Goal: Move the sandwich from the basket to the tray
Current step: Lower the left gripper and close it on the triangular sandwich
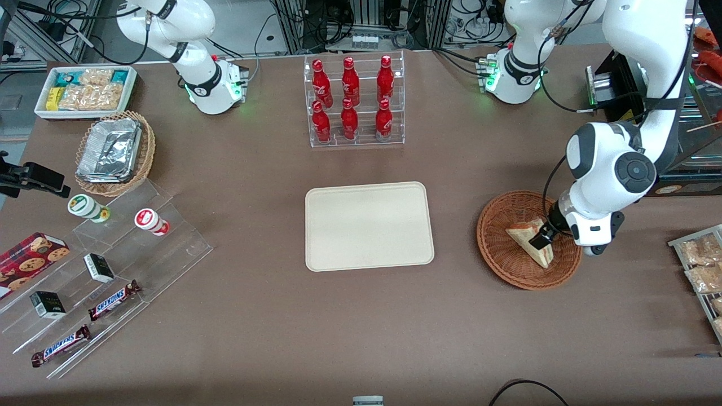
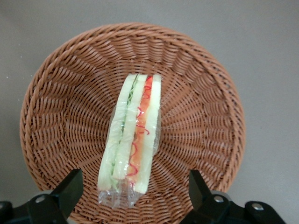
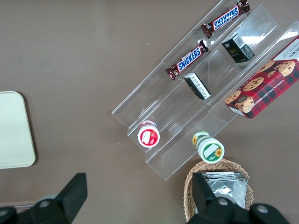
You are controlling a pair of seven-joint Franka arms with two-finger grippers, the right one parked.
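- Sandwich (image 1: pixel 529 241) in the front view: it lies inside the round reddish-brown basket (image 1: pixel 499 248), which serves as the landmark for everything below.
- The gripper (image 1: pixel 542 235) of the working arm hangs over the basket, well above the end of the sandwich that is nearer the arm; a dark finger shows against the bread, though contact cannot be confirmed from this view.
- The beige tray (image 1: pixel 369 225) sits on the table beside the basket, well apart from it, toward the parked arm's end, with nothing on it.
- A clear rack of red bottles (image 1: pixel 352 100) stands farther from the front camera than the basket, past the tray.
- A tan basket of foil trays (image 1: pixel 115 152) and a white bin of snacks (image 1: pixel 86 90) lie very far from the basket, at the parked arm's end of the table.

- Left wrist view: the sandwich (image 2: pixel 133 140) rests near the middle of the basket (image 2: pixel 60 116), wrapped in clear film, showing bands of pale bread with green and red filling between.
- The gripper (image 2: pixel 133 193) stands spread wide, its two dark fingers (image 2: pixel 70 189) apart on either side of one end of the sandwich, neither touching it.

- Right wrist view: only one end of the tray (image 3: pixel 14 130) shows, and next to it a clear stepped stand (image 3: pixel 187 107) with chocolate bars and small boxes; the reddish basket is out of sight.
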